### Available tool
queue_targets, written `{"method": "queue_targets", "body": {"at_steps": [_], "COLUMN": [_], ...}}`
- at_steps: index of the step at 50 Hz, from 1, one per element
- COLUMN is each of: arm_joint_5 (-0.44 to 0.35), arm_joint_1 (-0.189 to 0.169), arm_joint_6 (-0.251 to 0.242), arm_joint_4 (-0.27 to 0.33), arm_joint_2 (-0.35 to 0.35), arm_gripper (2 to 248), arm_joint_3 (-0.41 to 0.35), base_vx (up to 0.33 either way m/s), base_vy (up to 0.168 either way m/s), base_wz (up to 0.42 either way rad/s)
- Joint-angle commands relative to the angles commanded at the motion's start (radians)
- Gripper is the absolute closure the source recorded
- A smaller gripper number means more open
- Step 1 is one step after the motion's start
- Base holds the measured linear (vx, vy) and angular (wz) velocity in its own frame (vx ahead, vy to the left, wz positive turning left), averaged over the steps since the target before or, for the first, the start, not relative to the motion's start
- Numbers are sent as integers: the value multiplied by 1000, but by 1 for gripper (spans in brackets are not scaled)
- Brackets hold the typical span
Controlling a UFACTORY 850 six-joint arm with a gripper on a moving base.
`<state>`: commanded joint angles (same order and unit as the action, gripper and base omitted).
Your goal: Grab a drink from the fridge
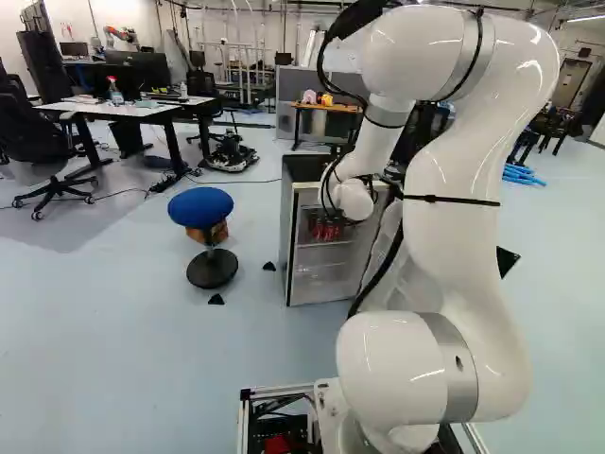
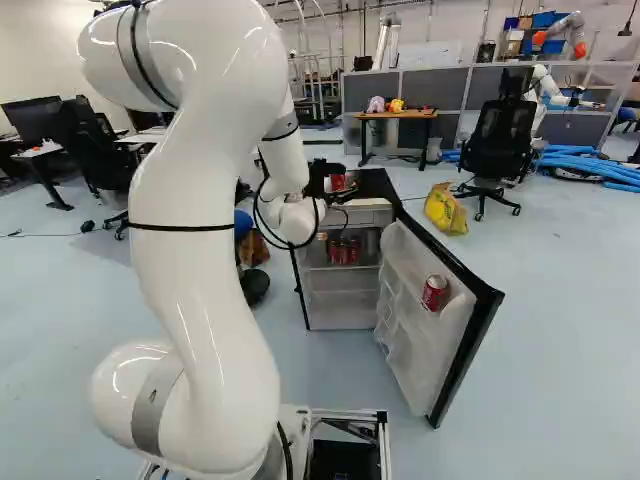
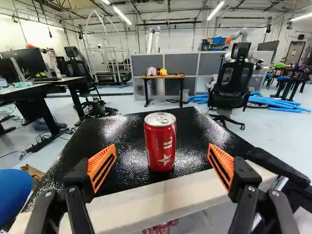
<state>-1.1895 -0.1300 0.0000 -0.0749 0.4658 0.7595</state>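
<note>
Fingers of the gripper (image 3: 162,146) are found wide; release is judged done. Retreat from the can (image 3: 161,139) atop the fridge (image 3: 124,134) is required.

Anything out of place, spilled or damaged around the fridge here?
Nothing looks spilled or damaged. Mildly odd: one red can stands upright on top of the fridge, unlike the cans inside, and the fridge door hangs wide open.
</note>
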Motion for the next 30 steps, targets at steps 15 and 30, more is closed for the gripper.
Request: {"method": "queue_targets", "body": {"at_steps": [15,30], "arm_joint_5": [0,12], "arm_joint_1": [-5,-21], "arm_joint_6": [0,0], "arm_joint_4": [0,0], "arm_joint_2": [-66,-150], "arm_gripper": [3,3], "arm_joint_3": [-85,-167], "base_vx": [0,0], "base_vy": [0,0], "base_wz": [0,0]}}
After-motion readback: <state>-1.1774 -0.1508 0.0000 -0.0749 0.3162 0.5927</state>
